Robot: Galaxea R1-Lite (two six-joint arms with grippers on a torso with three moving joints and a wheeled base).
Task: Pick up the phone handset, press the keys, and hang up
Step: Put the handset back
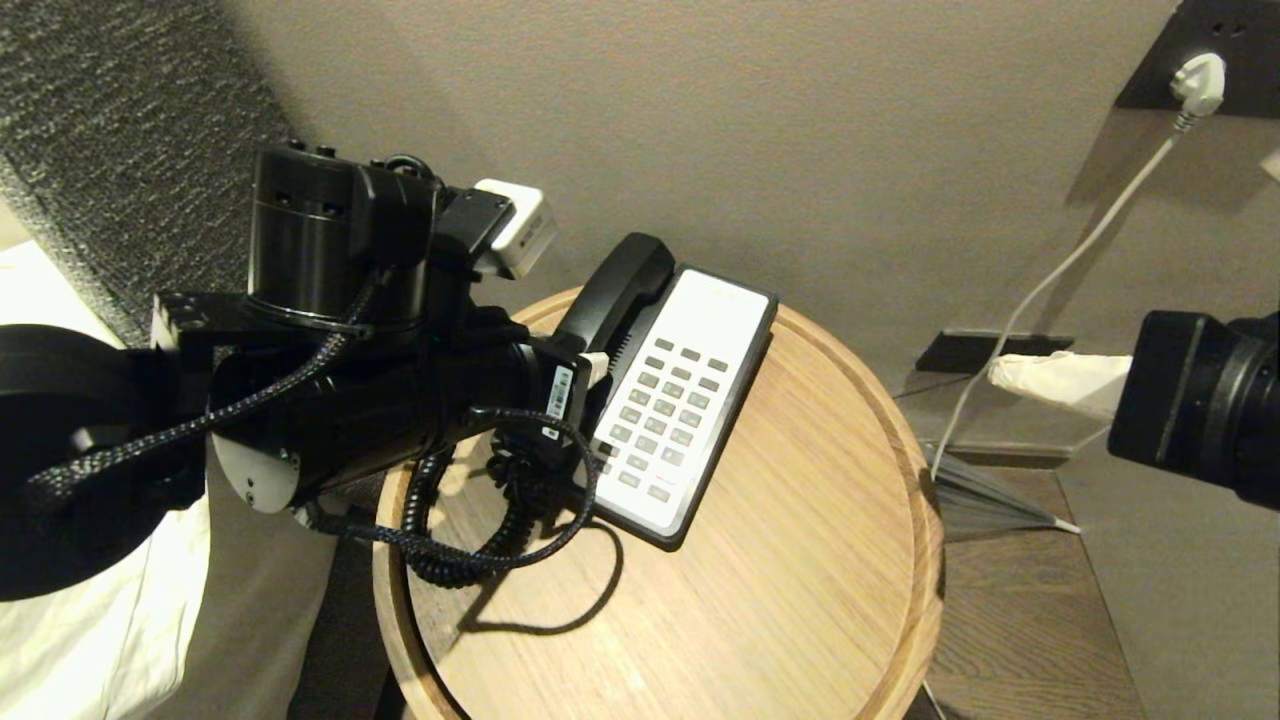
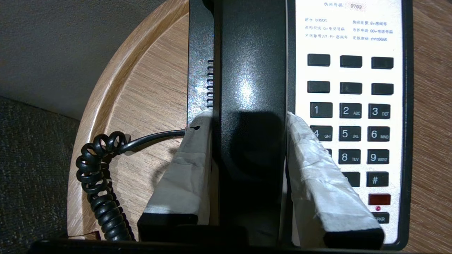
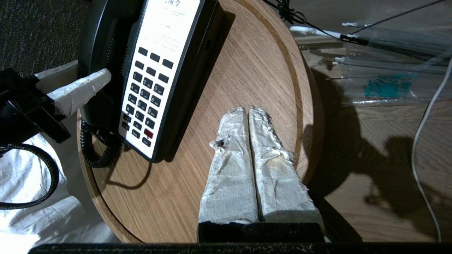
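The glossy black plastic curved phone handset (image 2: 252, 106) lay in its cradle on the black-and-white phone base (image 1: 690, 390), near the round wooden table's (image 1: 800, 600) left edge. The left gripper (image 2: 249, 141), tilted, had its white tape-wrapped fingers (image 2: 314, 169) clenched around the handset's sides. A coiled black cord (image 2: 100, 183) curled beside it. The right gripper (image 3: 247, 141) hung above the table's right rim, fingers pressed together, holding nothing.

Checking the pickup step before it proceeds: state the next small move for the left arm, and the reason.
Probably open the fingers. The left gripper already has a finger on each side of the phone handset, which lies on the phone base; the right gripper waits shut above the table's right rim.
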